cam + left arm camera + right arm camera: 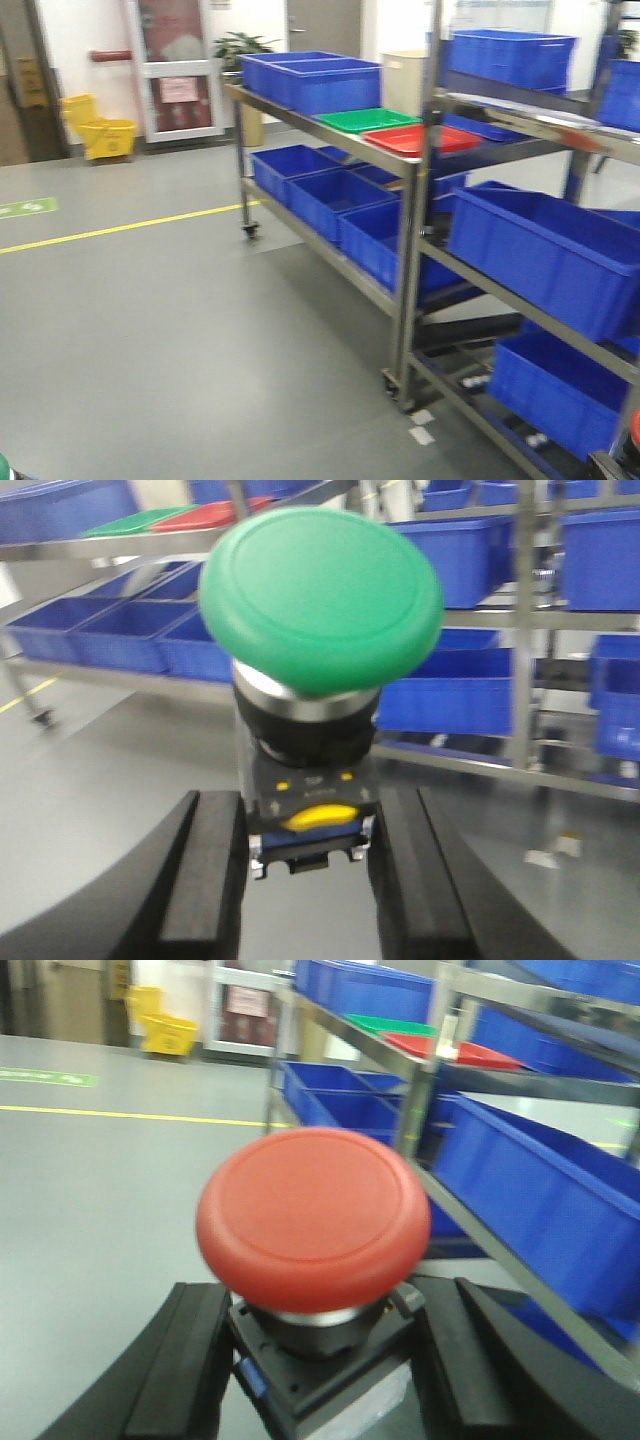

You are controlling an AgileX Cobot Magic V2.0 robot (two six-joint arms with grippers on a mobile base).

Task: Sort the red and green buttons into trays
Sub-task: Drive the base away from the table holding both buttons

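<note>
Two buttons gripped, and neither is in a tray yet! On the left, the left jaws are clamped on the black body of the green button, holding it upright above the floor. On the right, the right jaws pinch the red button the same way, low on its block.

The danger, I'd say, is that each one is top-heavy, a wide cap over a narrow grip, so a jolt could tip it askew or shake it loose. Up on the rack's top shelf, the green tray and red tray lie side by side, edges all but touching, so a sloppy reach could drop a button in the wrong colour. A steel upright also stands in front of the red tray, ready to snag the right arm.

As for looks, the green cap is a broad, matte mushroom over a bright metal collar, with a yellow tab on the body below. The red cap is equally wide, smooth and gently domed, with a silver ring beneath.
</note>
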